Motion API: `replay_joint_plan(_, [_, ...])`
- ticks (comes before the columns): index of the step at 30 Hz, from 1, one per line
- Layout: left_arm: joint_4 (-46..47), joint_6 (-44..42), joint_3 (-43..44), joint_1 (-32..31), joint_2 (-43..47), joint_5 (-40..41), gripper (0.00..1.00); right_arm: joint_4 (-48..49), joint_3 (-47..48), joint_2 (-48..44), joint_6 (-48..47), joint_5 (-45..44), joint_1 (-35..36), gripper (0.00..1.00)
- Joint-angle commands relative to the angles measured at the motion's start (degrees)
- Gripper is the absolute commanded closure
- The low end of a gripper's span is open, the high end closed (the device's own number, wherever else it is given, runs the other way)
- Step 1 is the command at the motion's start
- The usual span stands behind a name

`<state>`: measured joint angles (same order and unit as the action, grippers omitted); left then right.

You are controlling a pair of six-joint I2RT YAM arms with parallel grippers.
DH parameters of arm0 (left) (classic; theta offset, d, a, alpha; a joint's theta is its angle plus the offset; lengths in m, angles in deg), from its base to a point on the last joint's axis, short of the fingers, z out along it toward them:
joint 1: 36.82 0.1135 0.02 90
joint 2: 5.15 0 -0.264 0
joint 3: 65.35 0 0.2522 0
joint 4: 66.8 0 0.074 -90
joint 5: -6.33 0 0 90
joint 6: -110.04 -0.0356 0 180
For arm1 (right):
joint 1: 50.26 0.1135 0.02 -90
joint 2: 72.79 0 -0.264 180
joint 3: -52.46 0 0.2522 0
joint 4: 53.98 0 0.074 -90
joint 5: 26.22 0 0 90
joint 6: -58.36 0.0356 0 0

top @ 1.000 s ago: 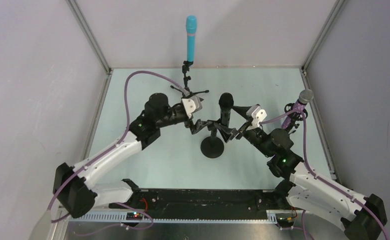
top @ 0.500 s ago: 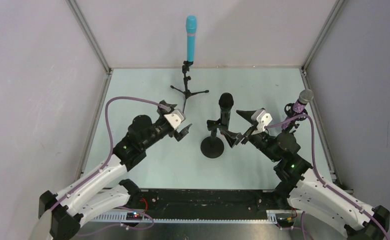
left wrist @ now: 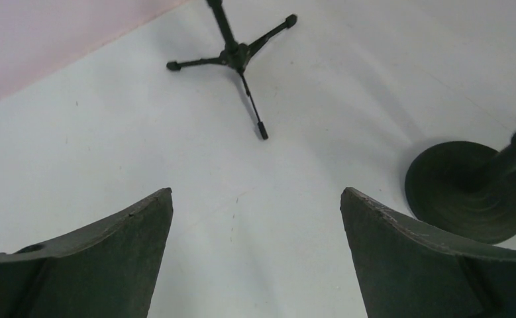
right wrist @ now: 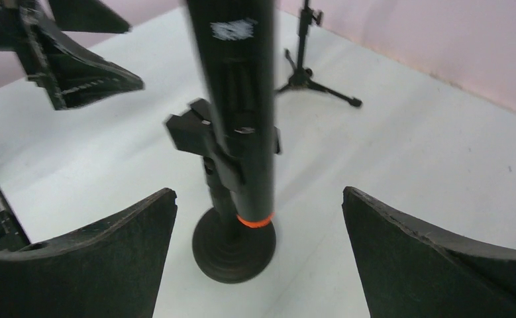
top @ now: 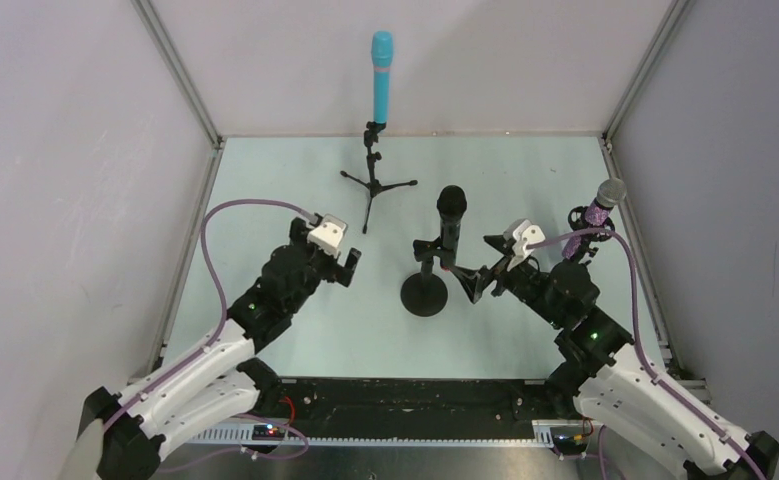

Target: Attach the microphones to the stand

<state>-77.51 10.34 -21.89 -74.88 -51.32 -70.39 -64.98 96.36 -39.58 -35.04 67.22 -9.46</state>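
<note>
The black microphone (top: 451, 215) stood clipped upright in the round-based stand (top: 424, 295) at mid-bench (top: 265, 190), with the turquoise microphone (top: 381, 75) on a stand behind it and the purple microphone (top: 603, 203) on a stand to its right. The arms flanked it low, with the left fingers (left wrist: 109, 252) and the right fingers (right wrist: 109, 252) spread wide and empty. The right wrist view showed its orange ring (right wrist: 255, 220) and a white mark (right wrist: 232, 28) too blurred to read.

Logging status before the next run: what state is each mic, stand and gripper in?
turquoise mic: upright, clipped on tripod stand.
black mic: upright, clipped on round-base stand.
purple mic: tilted, in its holder at the right edge.
left gripper: open, empty.
right gripper: open, empty, facing the black mic.
</note>
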Motion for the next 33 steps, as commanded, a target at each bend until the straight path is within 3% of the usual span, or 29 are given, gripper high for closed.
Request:
replay_joint_plan(1, [1.2, 8.1, -0.5, 3.9, -0.8, 1.9, 0.0, -2.5, -0.1, 1.6, 5.8, 3.3, -5.8, 0.01])
replay_joint_plan(7, [2.6, 14.3, -2.5, 14.8, 0.5, -1.5, 0.0, -7.0, -1.5, 5.3, 12.4, 8.9, -20.5, 0.01])
replay_joint_plan(13, [7.7, 18.3, -8.3, 24.1, 5.0, 0.3, 0.0, -4.4, -6.1, 6.1, 12.8, 2.8, -30.3, 0.01])
replay_joint_plan(20, [20.0, 12.4, -18.0, 25.0, 8.4, 13.5, 0.0, 18.2, -16.0, 9.2, 7.0, -5.0, -31.5, 0.04])
replay_joint_plan(26, [39.3, 8.2, -25.6, 25.8, 1.5, 16.0, 0.0, 33.1, -18.6, 22.7, 3.7, -7.7, -31.5, 0.01])
replay_joint_plan(33, [50.6, 5.0, -23.9, 29.5, -10.1, 7.7, 0.0, 30.7, -11.2, 34.3, 3.7, -10.1, -31.6, 0.01])
